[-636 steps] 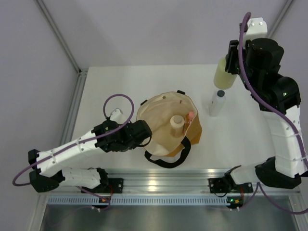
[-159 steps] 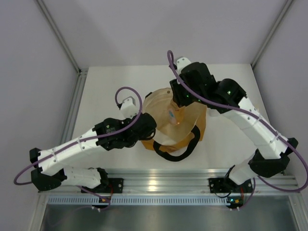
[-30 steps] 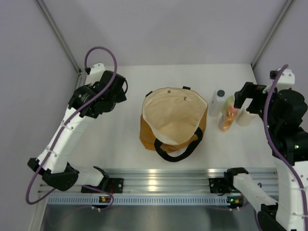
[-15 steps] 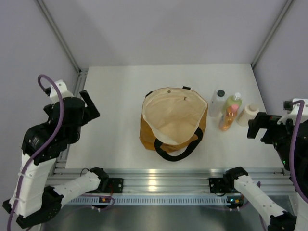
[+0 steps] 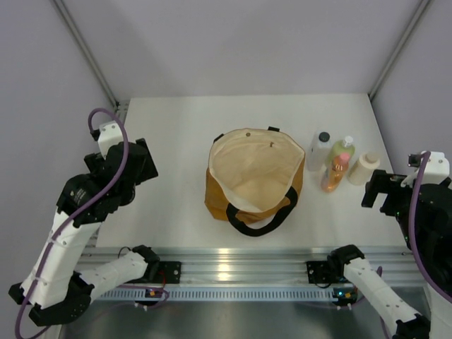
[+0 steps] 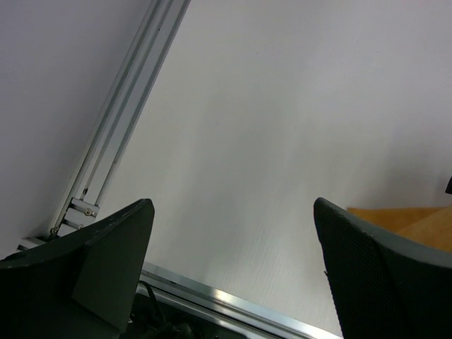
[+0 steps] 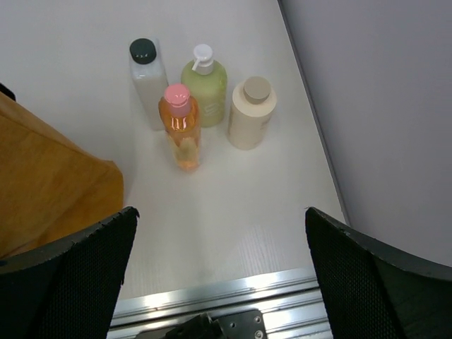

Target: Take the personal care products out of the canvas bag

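The tan-orange canvas bag [image 5: 217, 203] stands open mid-table, showing only cream lining inside; an edge of it shows in both wrist views [image 6: 417, 224] [image 7: 42, 183]. To its right stand the personal care products, upright and close together: a whitish bottle with a dark cap [image 5: 319, 151] [image 7: 147, 81], a yellow-green one [image 5: 344, 152] [image 7: 205, 89], a slim orange one [image 5: 333, 174] [image 7: 182, 133] and a beige one [image 5: 364, 169] [image 7: 251, 114]. My left gripper [image 5: 143, 162] [image 6: 232, 212] hangs open and empty far left of the bag. My right gripper [image 5: 377, 192] [image 7: 220, 212] is open and empty, nearer than the bottles.
The white table [image 5: 176, 134] ends in an aluminium rail [image 5: 233, 258] along the near side. Grey walls with slanted metal posts [image 5: 88, 53] close in the left, right and back. The bag's black loop handle [image 5: 258, 224] lies toward the rail.
Both arms have drawn back: the left from the bag, the right away from the bottles. Bag and all bottles but the whitish one have moved.
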You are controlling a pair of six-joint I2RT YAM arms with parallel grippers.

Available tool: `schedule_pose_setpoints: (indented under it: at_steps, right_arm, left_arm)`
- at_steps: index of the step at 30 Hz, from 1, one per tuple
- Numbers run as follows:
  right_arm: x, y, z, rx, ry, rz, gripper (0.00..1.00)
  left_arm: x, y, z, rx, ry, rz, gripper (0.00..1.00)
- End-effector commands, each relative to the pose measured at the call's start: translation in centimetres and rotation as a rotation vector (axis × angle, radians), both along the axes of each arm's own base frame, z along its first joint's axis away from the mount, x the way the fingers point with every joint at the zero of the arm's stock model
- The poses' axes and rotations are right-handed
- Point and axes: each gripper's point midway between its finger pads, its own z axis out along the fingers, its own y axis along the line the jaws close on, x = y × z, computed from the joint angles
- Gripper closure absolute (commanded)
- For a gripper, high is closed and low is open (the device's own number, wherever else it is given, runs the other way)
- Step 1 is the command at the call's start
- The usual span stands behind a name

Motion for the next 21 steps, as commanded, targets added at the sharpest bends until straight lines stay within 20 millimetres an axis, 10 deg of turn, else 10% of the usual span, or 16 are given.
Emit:
schedule_pose_setpoints:
  at_steps: [1, 21]
  right_arm:
    - [0.5, -0.5, 0.0, -0.006, -0.013, -0.037, 0.00]
    - [3.0, 1.0, -0.5, 0.016, -0.014, -0.008, 0.01]
  left_arm:
    - [0.6, -0.4, 0.4, -0.022, -0.044, -0.011, 0.01]
    - [1.5, -1.3, -1.2, -0.007, -0.059, -0.063, 0.01]
